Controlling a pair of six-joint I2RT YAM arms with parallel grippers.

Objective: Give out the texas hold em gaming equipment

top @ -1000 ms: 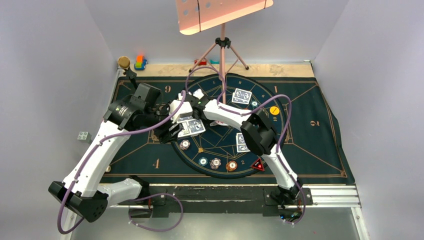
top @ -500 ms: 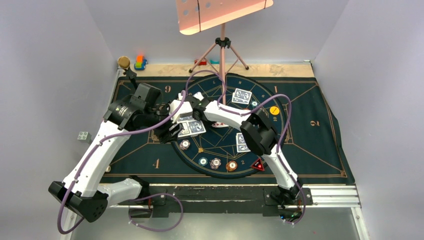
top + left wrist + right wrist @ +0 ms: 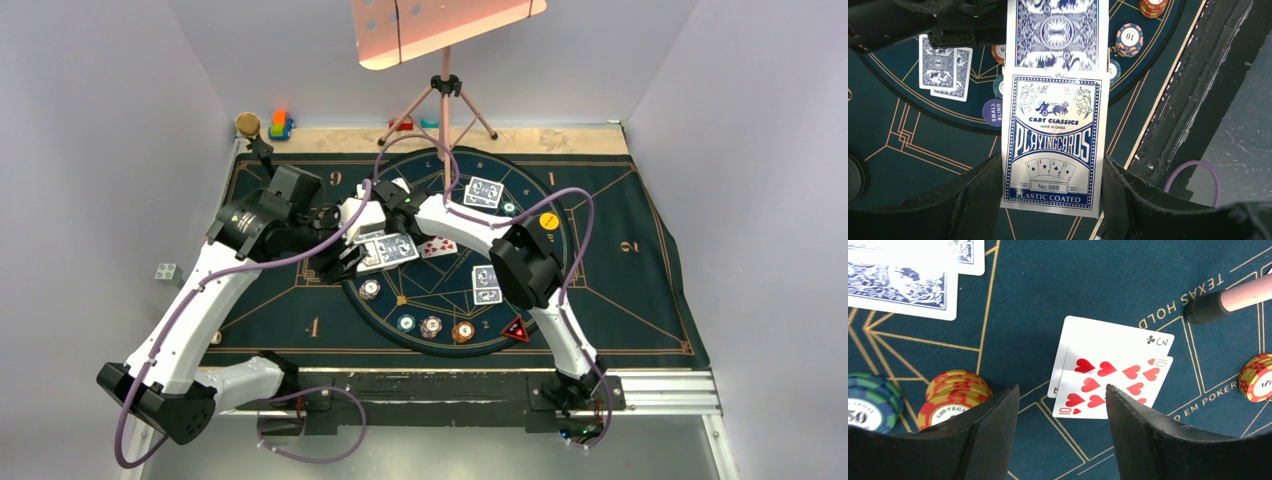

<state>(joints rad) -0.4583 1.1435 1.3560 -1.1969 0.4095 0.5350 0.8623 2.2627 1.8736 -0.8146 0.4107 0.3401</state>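
Observation:
My left gripper (image 3: 1053, 160) is shut on a blue and white playing-card box (image 3: 1053, 150), held over the mat's left side (image 3: 385, 250). A blue-backed card (image 3: 1057, 30) sticks out of the box's far end. My right gripper (image 3: 1060, 392) is open and empty just above the mat. Right in front of it lie two face-up cards (image 3: 1113, 375), a ten of hearts over a two of clubs (image 3: 438, 247). Face-down card pairs lie at the far side (image 3: 484, 191) and at the right (image 3: 485, 284). Poker chips (image 3: 431, 326), a red-black triangular marker (image 3: 516, 330) and a yellow disc (image 3: 548, 220) rest on the round mat.
A pink tripod stand (image 3: 446, 120) has one foot (image 3: 1205, 310) on the mat just beyond the face-up cards. A yellow-red chip stack (image 3: 953, 395) sits beside my right gripper's left finger. Toy blocks (image 3: 281, 125) stand at the far left corner. A metal rail (image 3: 650, 390) runs along the near edge.
My right gripper has opened and drawn back from the two face-up cards, which now lie uncovered on the mat. The left gripper still holds the card box in the same place.

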